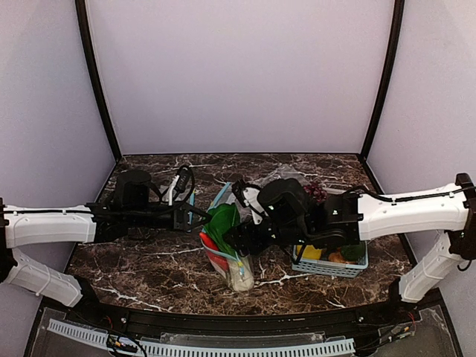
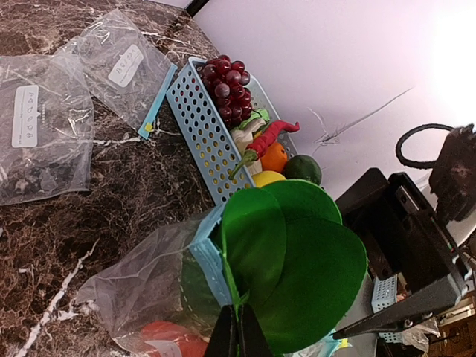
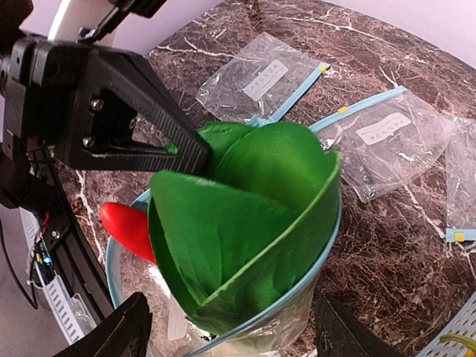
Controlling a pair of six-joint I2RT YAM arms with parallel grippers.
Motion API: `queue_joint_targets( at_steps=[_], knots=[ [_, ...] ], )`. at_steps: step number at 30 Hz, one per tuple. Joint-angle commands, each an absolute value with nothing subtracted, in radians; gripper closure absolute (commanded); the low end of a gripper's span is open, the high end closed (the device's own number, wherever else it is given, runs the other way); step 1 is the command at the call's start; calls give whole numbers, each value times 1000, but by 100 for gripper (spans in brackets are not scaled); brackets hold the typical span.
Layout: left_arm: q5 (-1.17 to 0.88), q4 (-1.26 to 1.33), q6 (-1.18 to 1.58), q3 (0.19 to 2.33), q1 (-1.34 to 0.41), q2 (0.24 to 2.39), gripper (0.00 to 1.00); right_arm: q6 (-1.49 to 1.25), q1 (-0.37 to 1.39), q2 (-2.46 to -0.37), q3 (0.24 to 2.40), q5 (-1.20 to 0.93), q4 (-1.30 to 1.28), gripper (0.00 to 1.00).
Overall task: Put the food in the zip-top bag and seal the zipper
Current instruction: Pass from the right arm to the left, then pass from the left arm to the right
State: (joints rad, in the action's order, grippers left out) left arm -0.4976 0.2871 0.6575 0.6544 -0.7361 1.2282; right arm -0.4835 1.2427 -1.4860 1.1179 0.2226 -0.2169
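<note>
One leafy vegetable [image 3: 253, 216] stands stalk-down in the zip-top bag [image 2: 141, 282], leaves jutting mid-frame straight between the wide-spread fingers [image 3: 119, 335] of your right claw [image 3: 234, 338]; your left claw [image 2: 238, 338] pinches the zipper [image 3: 110, 256].

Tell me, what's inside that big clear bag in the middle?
The bag holds a leafy vegetable, its green leaves poking out of the mouth and its white stalk at the bottom, plus a red-orange vegetable beside it. The leaves hide anything else underneath.
</note>
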Motion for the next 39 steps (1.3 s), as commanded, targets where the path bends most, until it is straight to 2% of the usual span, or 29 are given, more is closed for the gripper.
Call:
queue_joint_targets(
  at_steps=[1, 15, 22, 27, 30, 33, 36, 39],
  knots=[
    [-472, 280, 642, 629, -745, 1201, 99, -428, 1297, -1532, 1186, 309, -232, 25],
    [-464, 275, 647, 623, -747, 1173, 99, -312, 1302, -1656, 1350, 358, -392, 16],
    [-471, 272, 649, 625, -748, 1168, 99, -247, 1303, -1712, 1391, 326, -393, 16],
    [-482, 272, 640, 627, -751, 1162, 99, -232, 1302, -1763, 1432, 389, -431, 19],
    [-488, 273, 634, 627, -753, 1158, 99, -237, 1302, -1790, 1446, 415, -468, 28],
    [-495, 274, 629, 627, -752, 1151, 99, -257, 1299, -1798, 1440, 416, -487, 44],
    [-499, 281, 626, 625, -757, 1141, 99, -289, 1296, -1796, 1423, 421, -503, 64],
    [-498, 276, 628, 623, -758, 1137, 99, -331, 1292, -1781, 1400, 429, -500, 89]
  ],
)
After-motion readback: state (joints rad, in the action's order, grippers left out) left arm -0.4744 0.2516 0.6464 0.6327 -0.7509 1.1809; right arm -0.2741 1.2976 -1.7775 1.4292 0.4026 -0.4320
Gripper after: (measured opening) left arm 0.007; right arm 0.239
